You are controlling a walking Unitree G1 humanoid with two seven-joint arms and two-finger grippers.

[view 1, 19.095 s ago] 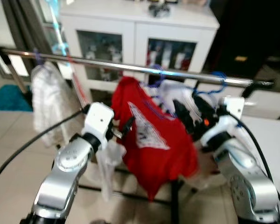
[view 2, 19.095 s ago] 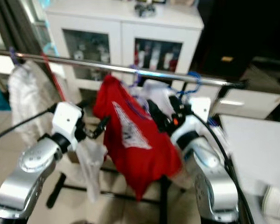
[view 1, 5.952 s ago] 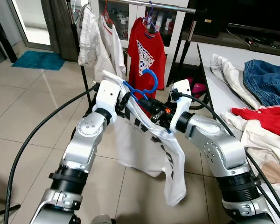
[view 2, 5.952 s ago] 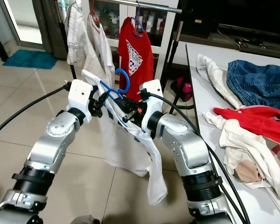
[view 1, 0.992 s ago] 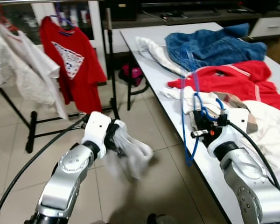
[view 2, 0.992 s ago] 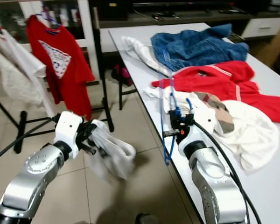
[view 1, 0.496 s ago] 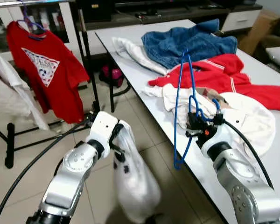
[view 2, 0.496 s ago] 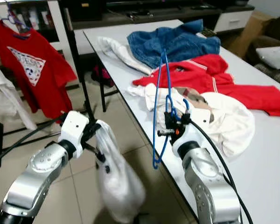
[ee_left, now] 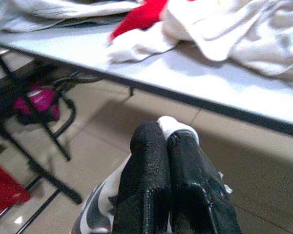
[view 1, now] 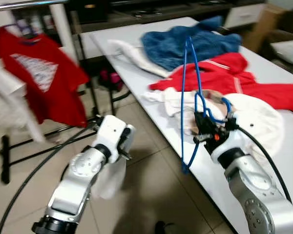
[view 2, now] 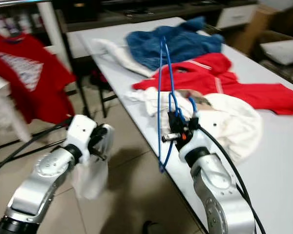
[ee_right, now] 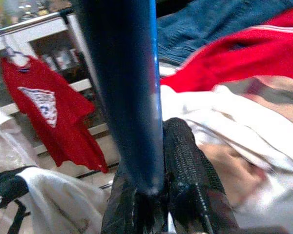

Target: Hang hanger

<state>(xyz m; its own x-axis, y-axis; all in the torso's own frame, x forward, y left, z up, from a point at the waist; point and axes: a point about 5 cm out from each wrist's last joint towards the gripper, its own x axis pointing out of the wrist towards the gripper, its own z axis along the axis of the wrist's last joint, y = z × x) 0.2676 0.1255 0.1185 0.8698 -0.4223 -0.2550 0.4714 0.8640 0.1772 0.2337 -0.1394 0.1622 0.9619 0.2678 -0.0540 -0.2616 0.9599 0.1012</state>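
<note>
The right gripper (view 1: 203, 127) is clamped on a blue hanger (view 1: 185, 87), holding it upright at the near edge of the white table (view 1: 215, 180), its 2 fingers (ee_right: 185, 170) pressed against the blue wire. The left gripper (view 1: 125, 146), out over the tiled floor to the left, has its 2 fingers (ee_left: 151, 185) closed together on a white garment (view 1: 107, 180) that hangs below it. Behind lie a denim jacket (view 1: 185, 46), a red top (view 1: 224, 78) and a white top (view 1: 254, 117); a red T-shirt (view 1: 39, 83) hangs far left.

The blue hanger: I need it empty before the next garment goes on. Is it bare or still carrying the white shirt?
Bare. The blue hanger stands upright, clamped in the right pincer; the white shirt dangles from the left pincer.
</note>
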